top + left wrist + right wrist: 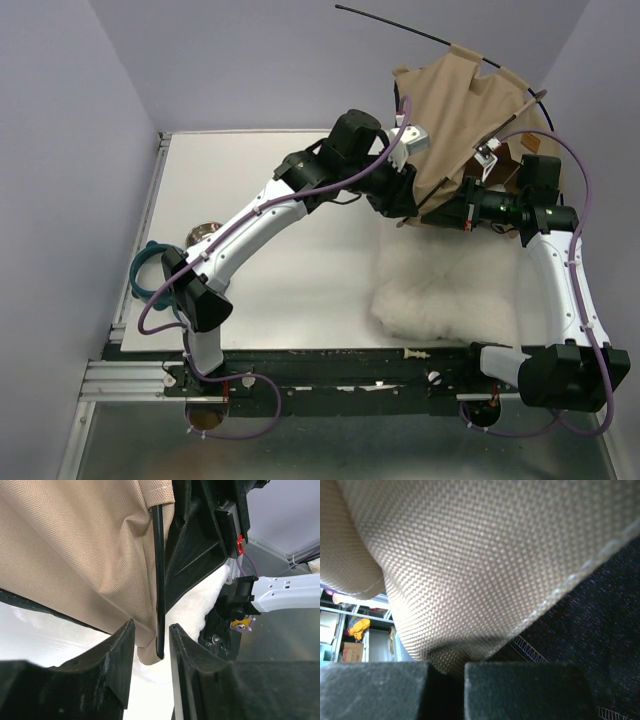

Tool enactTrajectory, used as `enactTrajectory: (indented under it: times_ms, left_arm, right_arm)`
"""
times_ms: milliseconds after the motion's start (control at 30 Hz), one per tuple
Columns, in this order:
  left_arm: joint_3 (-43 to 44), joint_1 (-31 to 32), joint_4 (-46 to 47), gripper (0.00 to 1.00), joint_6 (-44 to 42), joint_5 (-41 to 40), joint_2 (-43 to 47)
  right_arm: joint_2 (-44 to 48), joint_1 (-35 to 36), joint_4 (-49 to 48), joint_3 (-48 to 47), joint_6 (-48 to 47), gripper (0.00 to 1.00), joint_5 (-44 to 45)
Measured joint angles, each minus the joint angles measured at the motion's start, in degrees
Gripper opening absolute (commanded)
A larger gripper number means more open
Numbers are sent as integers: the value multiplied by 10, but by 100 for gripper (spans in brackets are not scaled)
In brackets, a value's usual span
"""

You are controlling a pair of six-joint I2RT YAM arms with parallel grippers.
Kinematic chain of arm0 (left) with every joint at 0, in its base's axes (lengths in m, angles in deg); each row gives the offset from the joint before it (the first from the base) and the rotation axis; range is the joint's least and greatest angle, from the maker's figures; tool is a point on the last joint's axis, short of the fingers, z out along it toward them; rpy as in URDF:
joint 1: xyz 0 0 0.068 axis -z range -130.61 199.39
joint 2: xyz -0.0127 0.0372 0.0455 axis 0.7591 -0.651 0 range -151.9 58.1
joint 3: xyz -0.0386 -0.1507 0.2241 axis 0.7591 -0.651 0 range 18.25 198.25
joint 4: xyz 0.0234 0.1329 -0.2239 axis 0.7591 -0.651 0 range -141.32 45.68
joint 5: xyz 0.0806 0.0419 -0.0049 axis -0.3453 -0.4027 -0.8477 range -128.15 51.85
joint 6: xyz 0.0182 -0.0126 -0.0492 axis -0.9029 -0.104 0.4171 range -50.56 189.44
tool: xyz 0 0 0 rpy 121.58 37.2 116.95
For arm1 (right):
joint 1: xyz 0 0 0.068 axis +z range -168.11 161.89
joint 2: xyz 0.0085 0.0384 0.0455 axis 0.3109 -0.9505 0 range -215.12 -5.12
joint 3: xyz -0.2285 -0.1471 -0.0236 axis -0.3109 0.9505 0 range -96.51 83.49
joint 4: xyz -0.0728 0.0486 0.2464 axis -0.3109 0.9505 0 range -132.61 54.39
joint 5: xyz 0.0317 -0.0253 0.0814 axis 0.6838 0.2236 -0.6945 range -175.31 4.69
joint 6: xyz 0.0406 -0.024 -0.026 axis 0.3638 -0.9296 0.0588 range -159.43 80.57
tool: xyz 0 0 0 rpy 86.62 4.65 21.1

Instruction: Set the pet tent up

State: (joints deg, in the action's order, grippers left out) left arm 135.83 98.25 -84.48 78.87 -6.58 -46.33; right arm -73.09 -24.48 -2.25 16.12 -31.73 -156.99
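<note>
Seeing pet tent (470, 110) slumping behind white cushion (450, 290), tan fabric creasing. Noting left gripper (151, 626) jaws spread astride thin black pole (158, 580); right gripper (446, 665) jaws pressed together, probably pinching tent fabric.

Overhead view: even, diffuse light, soft shadows on the tabletop (230, 160) left of the pet tent (460, 110). Wrist views: tent weave sharp, background beyond it blurred, foreground underexposed.

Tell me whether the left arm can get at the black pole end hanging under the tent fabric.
Probably yes. The left gripper has its jaws open on either side of the black pole at its lower end, with nothing blocking. The tent fabric hangs alongside and may get pinched too.
</note>
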Motion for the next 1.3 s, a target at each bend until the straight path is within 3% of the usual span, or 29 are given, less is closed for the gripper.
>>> enactTrajectory:
  times_ms: [167,300,333,767,1233,1300]
  left_arm:
    - [0,0,-3,30,6,6,-5]
    - [0,0,-3,1,9,9,-10]
    - [0,0,-3,0,10,9,-11]
    - [-9,0,46,0,54,26,-35]
    - [-143,-1,196,0,43,26,-1]
    - [-149,-2,207,0,41,30,1]
  right_arm:
    - [0,0,-4,2,9,1,0]
    - [3,0,-10,12,17,1,-1]
    - [3,0,-12,15,19,1,-1]
    - [7,-13,-16,32,24,1,-4]
    - [-13,-16,-10,31,24,1,-50]
    - [-14,-16,-11,31,23,8,-52]
